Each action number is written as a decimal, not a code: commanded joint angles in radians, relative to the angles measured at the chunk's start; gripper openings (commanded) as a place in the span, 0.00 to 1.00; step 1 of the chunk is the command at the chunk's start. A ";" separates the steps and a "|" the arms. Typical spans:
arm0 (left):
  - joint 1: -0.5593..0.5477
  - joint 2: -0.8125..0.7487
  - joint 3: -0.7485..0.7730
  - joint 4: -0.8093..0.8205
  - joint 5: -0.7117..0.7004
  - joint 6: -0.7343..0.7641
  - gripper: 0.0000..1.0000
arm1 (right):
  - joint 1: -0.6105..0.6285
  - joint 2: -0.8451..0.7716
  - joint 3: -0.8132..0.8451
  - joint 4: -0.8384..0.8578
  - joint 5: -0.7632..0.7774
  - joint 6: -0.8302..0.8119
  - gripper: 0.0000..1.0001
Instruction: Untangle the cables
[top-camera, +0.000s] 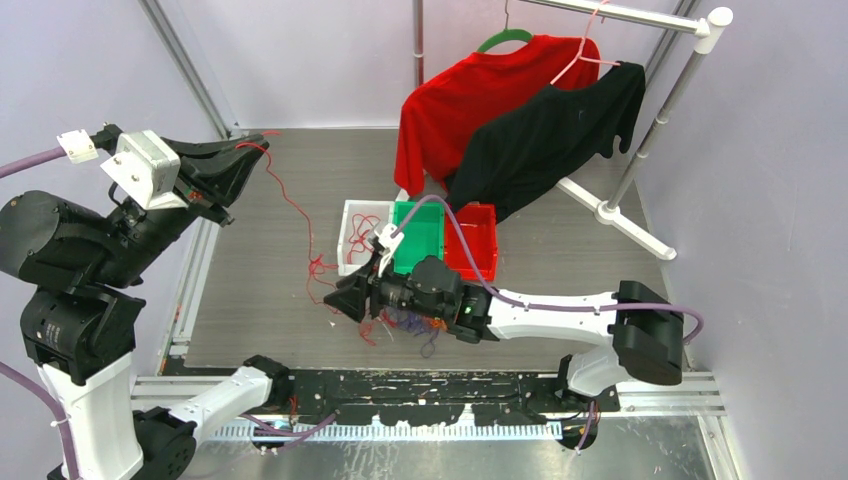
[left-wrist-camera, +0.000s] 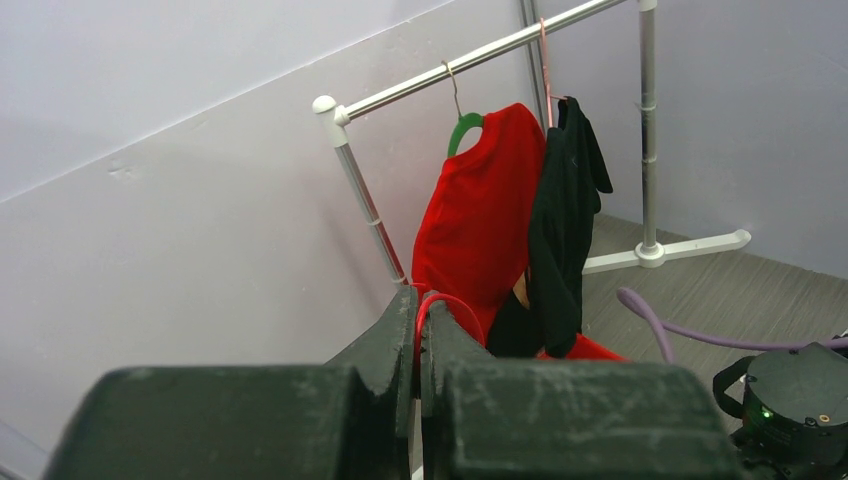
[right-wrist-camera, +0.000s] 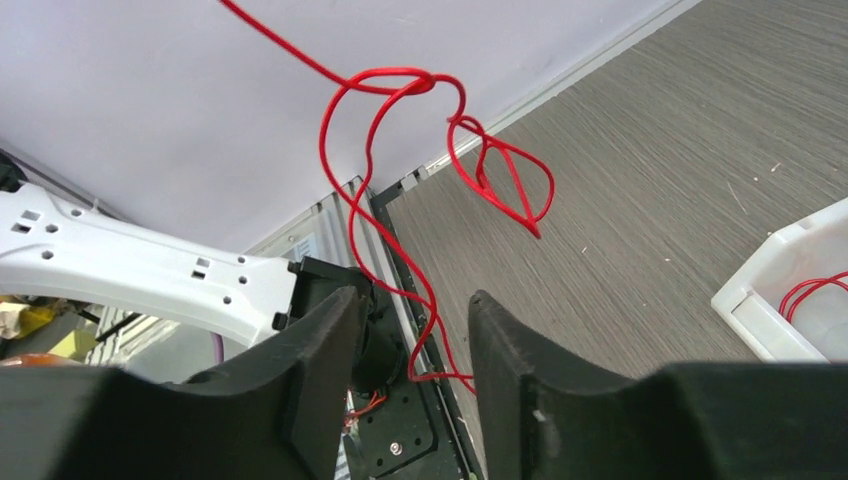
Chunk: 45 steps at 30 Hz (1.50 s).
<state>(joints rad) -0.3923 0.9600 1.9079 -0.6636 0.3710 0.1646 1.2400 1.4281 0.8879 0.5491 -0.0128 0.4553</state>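
My left gripper (top-camera: 258, 143) is raised at the far left and is shut on a thin red cable (top-camera: 291, 205). The cable hangs from it down to a knotted loop (top-camera: 318, 265) in the air by my right gripper. In the left wrist view the red cable (left-wrist-camera: 432, 302) is pinched between the closed fingers. My right gripper (top-camera: 345, 298) is open, well above the mat, just right of the hanging cable. In the right wrist view the red cable (right-wrist-camera: 400, 140) loops in front of the open fingers (right-wrist-camera: 330, 340). A bundle of red, orange and purple cables (top-camera: 412, 322) lies under the right wrist.
A white bin (top-camera: 350, 235) holds a red wire; a green bin (top-camera: 425, 238) and a red bin (top-camera: 478, 243) stand beside it. A clothes rack (top-camera: 640, 150) with a red shirt (top-camera: 470, 95) and a black shirt (top-camera: 550, 135) stands at the back right.
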 joint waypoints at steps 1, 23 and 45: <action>0.001 -0.002 0.014 0.027 0.010 0.006 0.00 | 0.004 0.018 0.074 -0.004 0.031 -0.009 0.46; 0.001 -0.013 0.007 0.028 -0.199 0.158 0.00 | -0.003 -0.210 -0.167 -0.052 0.381 -0.067 0.01; 0.001 0.017 -0.012 0.490 -0.595 0.428 0.00 | -0.036 -0.665 -0.509 -0.333 0.566 0.027 0.01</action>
<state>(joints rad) -0.4004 0.9985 1.8412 -0.4980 -0.0975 0.5438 1.2098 0.7204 0.3870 0.3656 0.5133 0.4873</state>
